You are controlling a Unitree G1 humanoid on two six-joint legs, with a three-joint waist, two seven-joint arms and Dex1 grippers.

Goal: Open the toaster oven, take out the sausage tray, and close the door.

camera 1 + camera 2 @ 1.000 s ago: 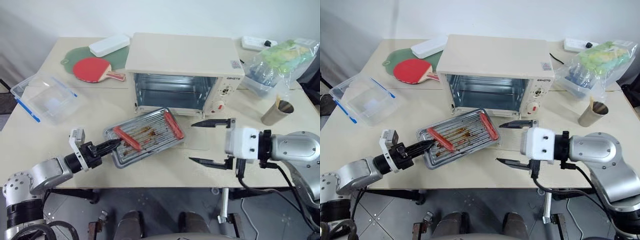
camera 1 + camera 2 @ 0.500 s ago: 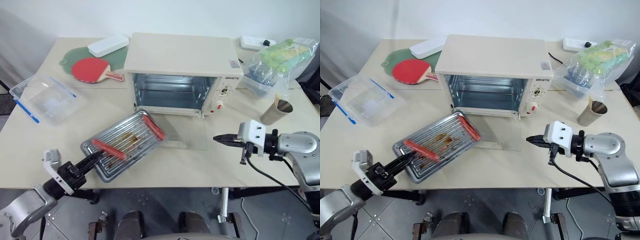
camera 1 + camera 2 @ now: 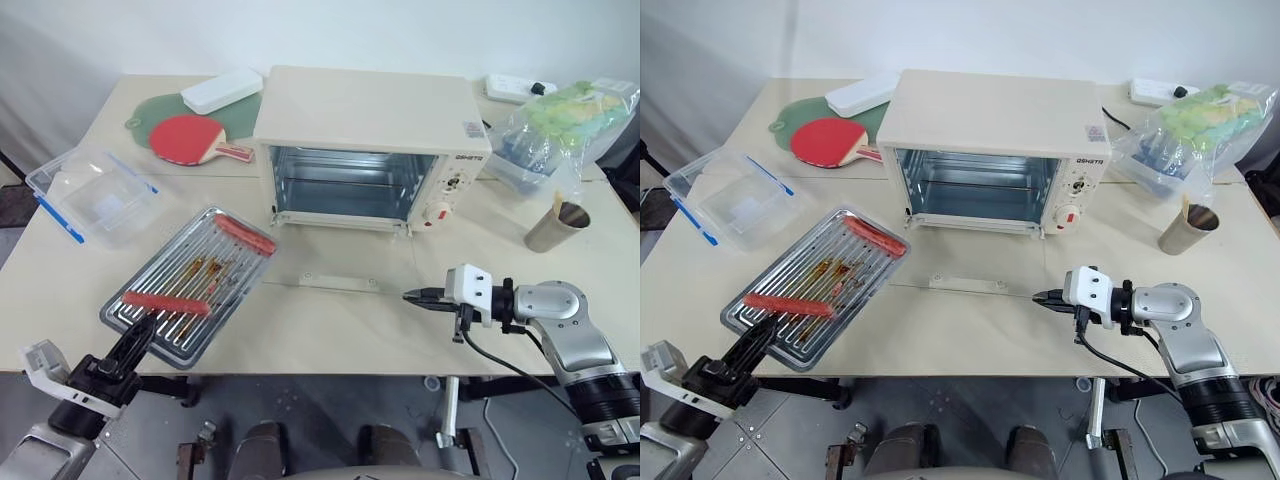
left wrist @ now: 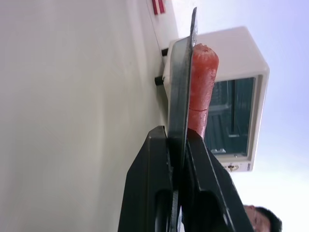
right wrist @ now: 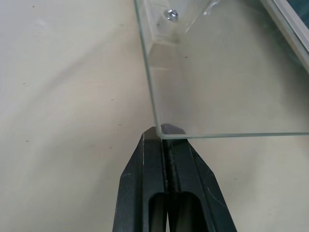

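Left gripper (image 3: 137, 338) clamped on the sausage tray (image 3: 190, 283) rim — tray front-left of the toaster oven (image 3: 368, 143); right gripper (image 3: 412, 297) pressed together at the lowered door (image 5: 231, 72) corner.

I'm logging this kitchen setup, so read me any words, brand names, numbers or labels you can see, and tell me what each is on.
Dark brand word on the toaster oven control panel: too small to read.
Sticker on the oven's top corner: too blurred to read.
Knob markings: unreadable.
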